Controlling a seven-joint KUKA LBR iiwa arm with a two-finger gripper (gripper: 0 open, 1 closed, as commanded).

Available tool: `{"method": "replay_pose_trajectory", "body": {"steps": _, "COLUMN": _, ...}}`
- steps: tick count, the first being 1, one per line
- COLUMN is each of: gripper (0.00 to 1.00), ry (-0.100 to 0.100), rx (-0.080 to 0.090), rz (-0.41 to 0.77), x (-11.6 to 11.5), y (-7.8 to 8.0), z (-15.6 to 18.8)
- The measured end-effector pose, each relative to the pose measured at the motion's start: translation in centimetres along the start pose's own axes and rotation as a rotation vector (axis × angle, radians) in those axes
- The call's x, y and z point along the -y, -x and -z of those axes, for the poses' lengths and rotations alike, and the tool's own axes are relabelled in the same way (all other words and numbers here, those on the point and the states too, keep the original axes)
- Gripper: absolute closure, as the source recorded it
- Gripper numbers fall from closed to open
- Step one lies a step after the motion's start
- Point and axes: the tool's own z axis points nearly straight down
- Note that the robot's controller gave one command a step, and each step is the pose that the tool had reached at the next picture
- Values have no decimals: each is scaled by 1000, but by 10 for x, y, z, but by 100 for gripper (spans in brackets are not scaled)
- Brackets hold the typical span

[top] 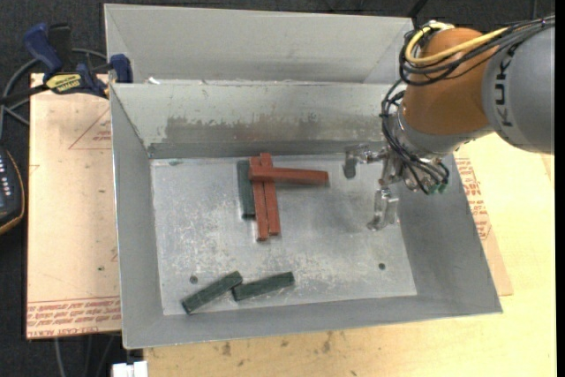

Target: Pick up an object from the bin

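The fingers [382,212] are held apart, empty, over bare floor at the right of the bin [132,190]. The red-brown bars [267,190] (crossed, a green bar [244,190] alongside) lie well to the left; a closure here would likely grasp nothing.

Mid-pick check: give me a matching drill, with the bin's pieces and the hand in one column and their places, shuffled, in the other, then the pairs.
1. red-brown bars
2. two dark green bars
3. single dark green bar
4. hand

A. over bare bin floor, right side
B. end to end, low left in the view
C. crossed, in the middle
D. along the crossed pair's left

Pairs: 1-C, 2-B, 3-D, 4-A
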Motion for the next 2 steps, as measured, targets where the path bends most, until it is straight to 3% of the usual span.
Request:
{"method": "replay_pose_trajectory", "body": {"steps": 1, "gripper": 0, "ry": 2, "rx": 0, "rz": 107, "x": -58, "y": 63, "z": -31}}
{"method": "replay_pose_trajectory", "body": {"steps": 2, "gripper": 0, "ry": 0, "rx": -2, "rz": 169, "x": -63, "y": 73, "z": -61}}
